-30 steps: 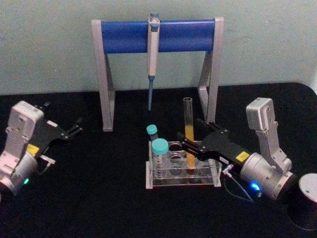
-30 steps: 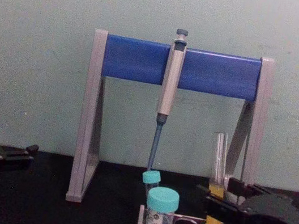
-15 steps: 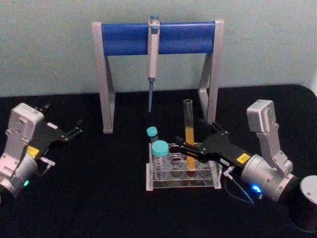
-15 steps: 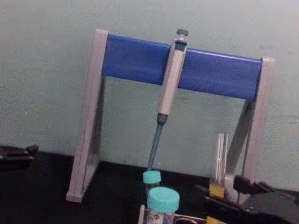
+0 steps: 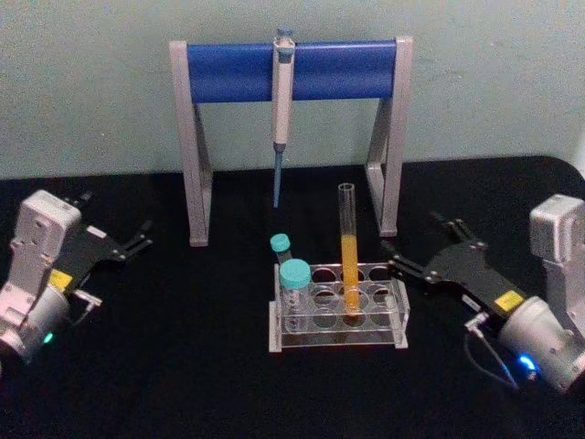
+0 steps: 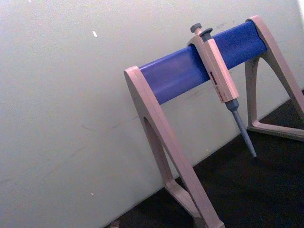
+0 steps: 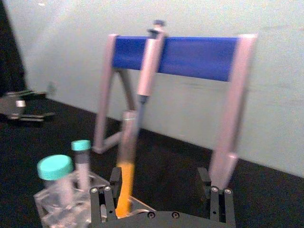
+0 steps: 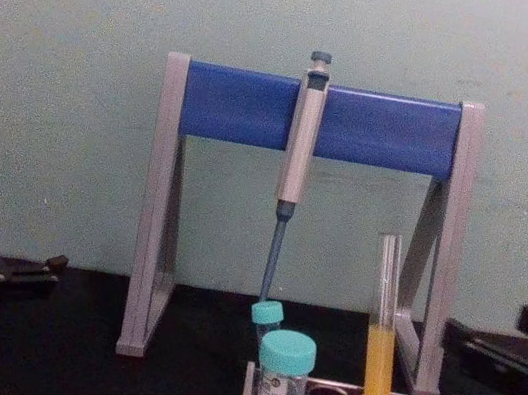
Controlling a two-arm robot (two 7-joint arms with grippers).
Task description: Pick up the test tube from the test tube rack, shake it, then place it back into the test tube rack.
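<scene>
Test tube (image 5: 348, 245) stands upright in hole of test tube rack (image 5: 336, 316), orange-yellow liquid in lower half, nothing gripping it. Two teal-capped tubes (image 5: 294, 286) sit at rack's left end. Rack on black table (image 5: 183, 366), in front of grey stand with blue crossbar (image 5: 292, 69); pipette (image 5: 281, 101) hangs from crossbar. Right gripper (image 5: 413, 252) just right of rack, fingers (image 7: 112, 190) spread apart, holding nothing. Left gripper (image 5: 137, 240) well apart at table's left, fingers parted, empty.
</scene>
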